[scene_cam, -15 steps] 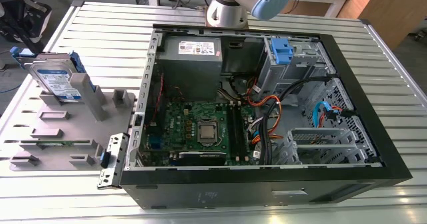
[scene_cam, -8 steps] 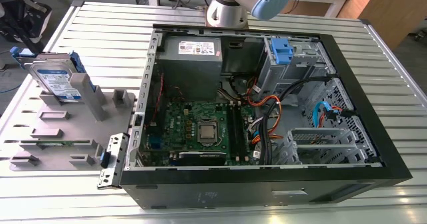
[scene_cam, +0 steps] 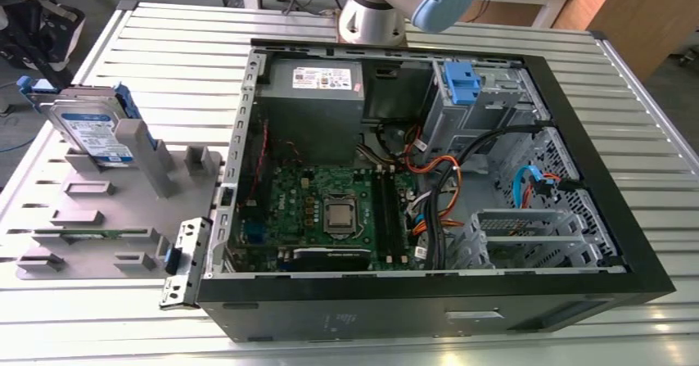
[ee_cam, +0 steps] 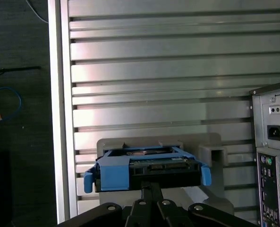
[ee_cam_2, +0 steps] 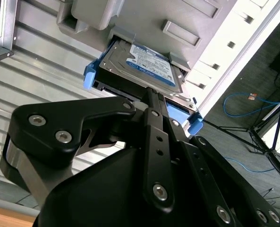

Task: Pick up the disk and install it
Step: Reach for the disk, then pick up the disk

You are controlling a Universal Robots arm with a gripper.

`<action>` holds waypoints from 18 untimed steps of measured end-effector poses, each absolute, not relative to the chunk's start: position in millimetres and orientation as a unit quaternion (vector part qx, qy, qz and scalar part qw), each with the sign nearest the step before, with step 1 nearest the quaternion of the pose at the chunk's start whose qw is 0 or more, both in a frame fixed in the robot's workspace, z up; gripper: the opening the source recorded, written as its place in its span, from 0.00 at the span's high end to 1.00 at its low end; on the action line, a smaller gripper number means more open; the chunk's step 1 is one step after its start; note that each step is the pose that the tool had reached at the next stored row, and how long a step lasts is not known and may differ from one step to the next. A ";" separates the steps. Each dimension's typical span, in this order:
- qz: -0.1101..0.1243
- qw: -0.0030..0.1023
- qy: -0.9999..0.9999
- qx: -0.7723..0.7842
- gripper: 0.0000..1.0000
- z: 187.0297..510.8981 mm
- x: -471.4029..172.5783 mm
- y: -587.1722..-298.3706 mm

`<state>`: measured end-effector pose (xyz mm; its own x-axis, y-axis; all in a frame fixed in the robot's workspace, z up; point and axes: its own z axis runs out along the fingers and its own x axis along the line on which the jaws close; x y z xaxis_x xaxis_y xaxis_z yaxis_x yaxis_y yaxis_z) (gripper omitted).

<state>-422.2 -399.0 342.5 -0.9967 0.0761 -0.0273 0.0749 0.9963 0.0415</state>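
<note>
Standing by the bench, I'd say the job has barely started. The disk sits on edge in a slot of the grey holder on the slatted table, at the exterior view's left and well apart from the bays of the open computer case. Its blue rails and label face outwards, and the gripper in the exterior view is right by it. The arm rises behind the case, with its gripper close to the holder. In both wrist views the gripper lines up with the disk's blue-railed end, which lies beyond its tip, and it is clenched, with nothing in its grip. Inside the case, the metal cage near the front and the bay with the blue latch show no such disk. So the disk is not picked up and not installed — both steps look to be left.
</note>
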 end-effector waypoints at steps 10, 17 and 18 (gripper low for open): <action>0.020 0.014 0.999 0.038 0.89 341.9 -426.1 -399.0; 0.020 0.014 0.999 0.037 0.89 341.9 -426.1 -398.9; 0.021 0.014 0.999 0.035 0.89 341.9 -426.1 -398.9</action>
<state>-426.1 -398.9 341.9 -0.9972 0.0701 -0.0273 0.0689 0.9967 0.0420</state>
